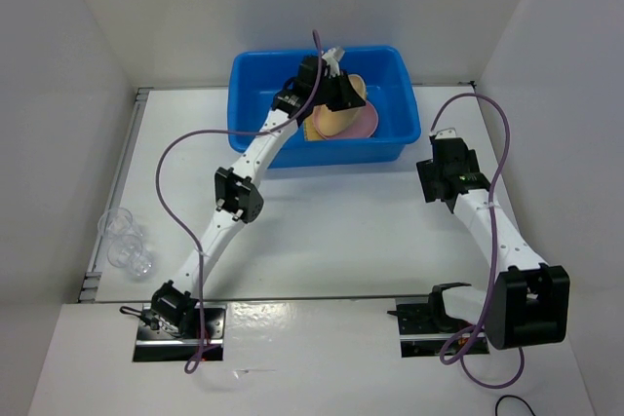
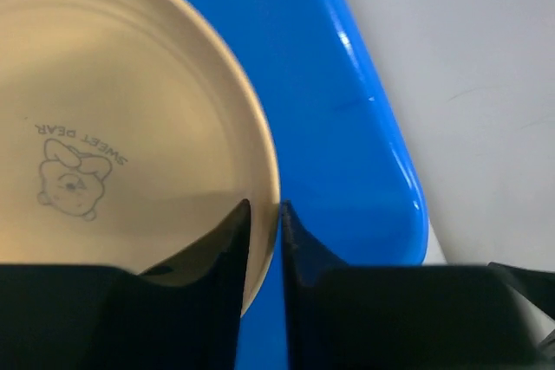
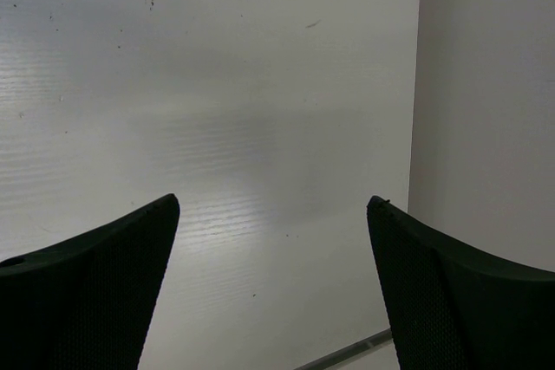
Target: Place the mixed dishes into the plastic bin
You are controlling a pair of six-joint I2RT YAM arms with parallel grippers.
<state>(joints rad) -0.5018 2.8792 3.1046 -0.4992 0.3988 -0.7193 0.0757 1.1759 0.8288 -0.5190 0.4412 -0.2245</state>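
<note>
Pink plate (image 1: 370, 126) mostly hidden under tan plate (image 1: 343, 122).

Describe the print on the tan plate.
The tan plate carries a line-drawn bear face with a bow, lettered SWEET BEAR; clearest in the left wrist view.

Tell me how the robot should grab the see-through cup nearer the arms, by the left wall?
Probably by its rim, from straight above. The nearer clear cup shows as a round ring from overhead, so it seems to stand on end; which end is up is unclear. The other cup sits right beside it and the wall is close, so coming in sideways looks crowded.
</note>
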